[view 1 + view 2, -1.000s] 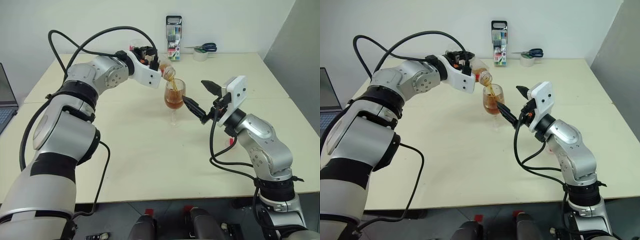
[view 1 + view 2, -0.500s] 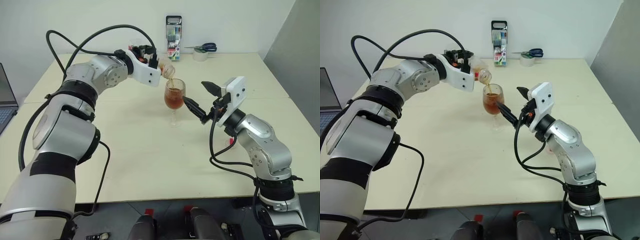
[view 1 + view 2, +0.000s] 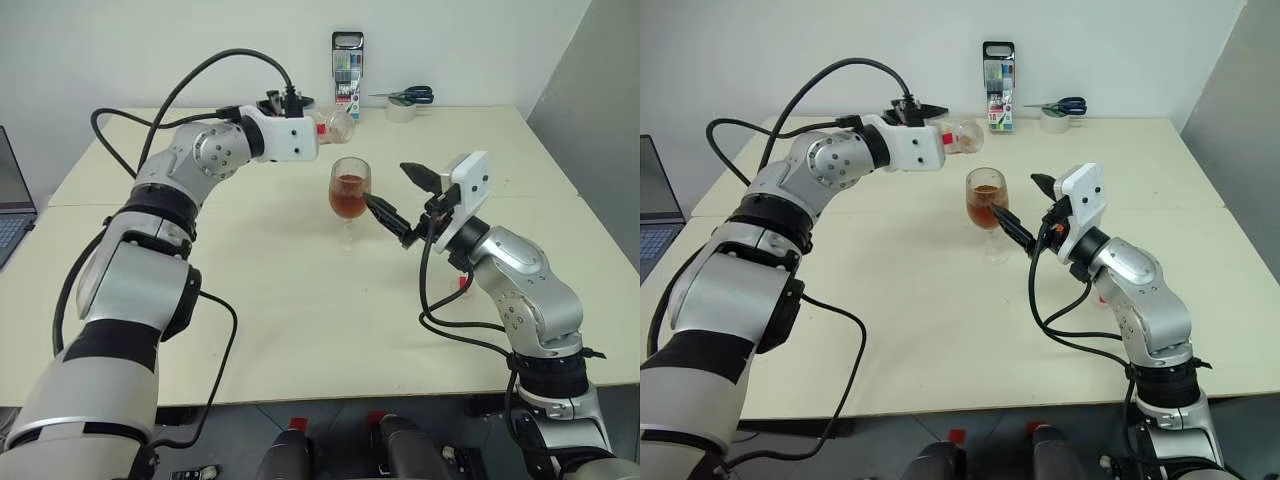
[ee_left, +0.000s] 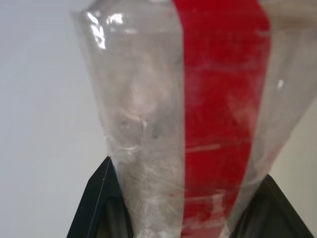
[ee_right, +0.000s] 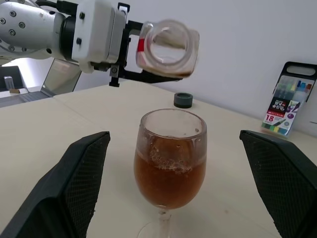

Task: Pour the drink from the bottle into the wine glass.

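The wine glass (image 3: 349, 190) stands mid-table, its bowl more than half full of the amber drink (image 5: 170, 178). Above and just behind it, my left gripper (image 3: 315, 125) is shut on the bottle (image 3: 337, 124). The clear bottle (image 4: 143, 124) with its red label strip lies about level, its open mouth toward the glass, and looks almost empty. No stream falls. My right gripper (image 3: 400, 195) stands open beside the glass on its right. Its black fingers (image 5: 74, 173) flank the bowl with a gap on each side.
A marker pack (image 3: 347, 62) stands at the table's far edge, with scissors on a tape roll (image 3: 403, 103) to its right. A laptop (image 3: 8, 200) is at the far left. A small red thing (image 3: 463, 283) lies under my right arm. A dark round thing (image 5: 183, 99) sits behind the glass.
My left wrist has rolled back, bringing the bottle from mouth-down over the glass to level. The pouring stream has stopped. The right gripper has stayed put.
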